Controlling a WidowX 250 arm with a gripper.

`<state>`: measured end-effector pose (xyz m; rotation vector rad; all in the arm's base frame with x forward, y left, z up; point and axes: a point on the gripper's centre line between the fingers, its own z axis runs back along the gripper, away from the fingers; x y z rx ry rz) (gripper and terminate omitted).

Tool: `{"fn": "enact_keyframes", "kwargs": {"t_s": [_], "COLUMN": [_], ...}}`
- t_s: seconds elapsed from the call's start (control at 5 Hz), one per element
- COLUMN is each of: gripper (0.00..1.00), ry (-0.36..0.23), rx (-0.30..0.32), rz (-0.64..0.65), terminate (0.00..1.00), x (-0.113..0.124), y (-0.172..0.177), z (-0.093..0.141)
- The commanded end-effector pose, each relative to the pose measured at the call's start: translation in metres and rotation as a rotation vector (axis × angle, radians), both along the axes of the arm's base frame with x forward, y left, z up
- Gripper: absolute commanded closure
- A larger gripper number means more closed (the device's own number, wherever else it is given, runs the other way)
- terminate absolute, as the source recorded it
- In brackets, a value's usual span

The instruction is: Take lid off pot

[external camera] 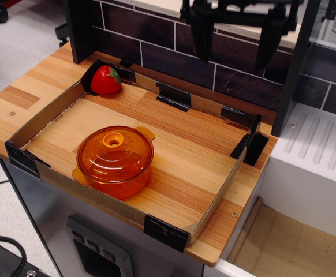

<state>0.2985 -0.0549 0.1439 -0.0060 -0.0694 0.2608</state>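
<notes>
The translucent orange lid [115, 154] with its yellow-orange ring knob [113, 139] sits closed on the orange pot [122, 186], which stands at the front left of the wooden tray. One tab handle shows at the pot's left [79, 176] and one at its back right [146, 133]. My gripper [236, 55] hangs high at the top of the view, above the back wall, far up and to the right of the pot. Its two black fingers [202, 36] are spread wide apart and hold nothing.
A red toy strawberry [105, 79] lies in the tray's back left corner. A low cardboard rim [214, 206] with black tape corners rings the wooden counter. A dark tiled wall [174, 57] stands behind. A white drainer [318, 144] lies to the right.
</notes>
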Motion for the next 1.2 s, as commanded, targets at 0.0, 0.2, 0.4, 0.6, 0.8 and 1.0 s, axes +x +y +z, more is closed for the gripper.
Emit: {"fn": "enact_keyframes", "kwargs": {"t_s": [0.0, 0.2, 0.4, 0.6, 0.8, 1.0], "gripper": [0.00, 0.00, 0.00, 0.00, 0.00, 0.00], "ry": [-0.079, -0.073, -0.037, -0.015, -0.012, 0.002], "rx": [0.009, -0.011, -0.030, -0.045, -0.036, -0.013], "rz": [-0.090, -0.119, -0.134, -0.164, -0.183, -0.205], "terminate": [0.00, 0.00, 0.00, 0.00, 0.00, 0.00], "x": [-0.024, -0.036, -0.045, -0.054, -0.060, -0.049], "y": [0.042, 0.070, 0.090, 0.100, 0.106, 0.111], "z": [0.004, 0.003, -0.008, -0.018, -0.029, -0.030]}}
